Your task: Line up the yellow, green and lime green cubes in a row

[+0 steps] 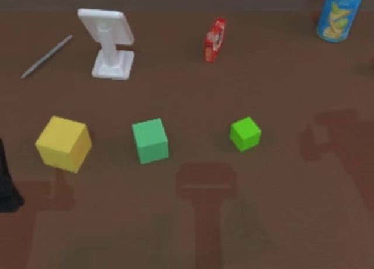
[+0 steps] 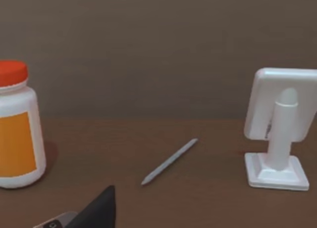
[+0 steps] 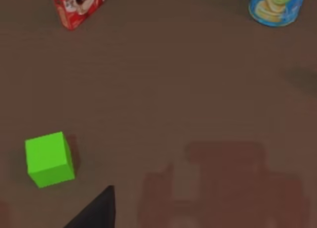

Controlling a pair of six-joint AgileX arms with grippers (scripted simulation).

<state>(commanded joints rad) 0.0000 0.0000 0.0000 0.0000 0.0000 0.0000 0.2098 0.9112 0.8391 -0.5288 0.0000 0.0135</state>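
Top view: three cubes sit on the brown table (image 1: 280,76) in a rough left-to-right row, all apart from one another: yellow cube (image 1: 63,143) at the left, green cube (image 1: 151,141) in the middle, lime green cube (image 1: 245,133) to the right. Left arm (image 1: 7,184) shows only as a dark shape at the left edge, just beside the yellow cube on its left; its fingers not visible, grip state cannot be told. Right arm not seen from above. Right wrist view: one dark fingertip (image 3: 96,210) of the right gripper, lime green cube near it, touching nothing; jaw opening cannot be told. Beyond the cubes: white stand (image 1: 109,44), grey pen (image 1: 47,56), red box (image 1: 214,40), blue can (image 1: 340,13). Left wrist view: orange-capped white bottle (image 2: 15,126) well off from the left gripper.
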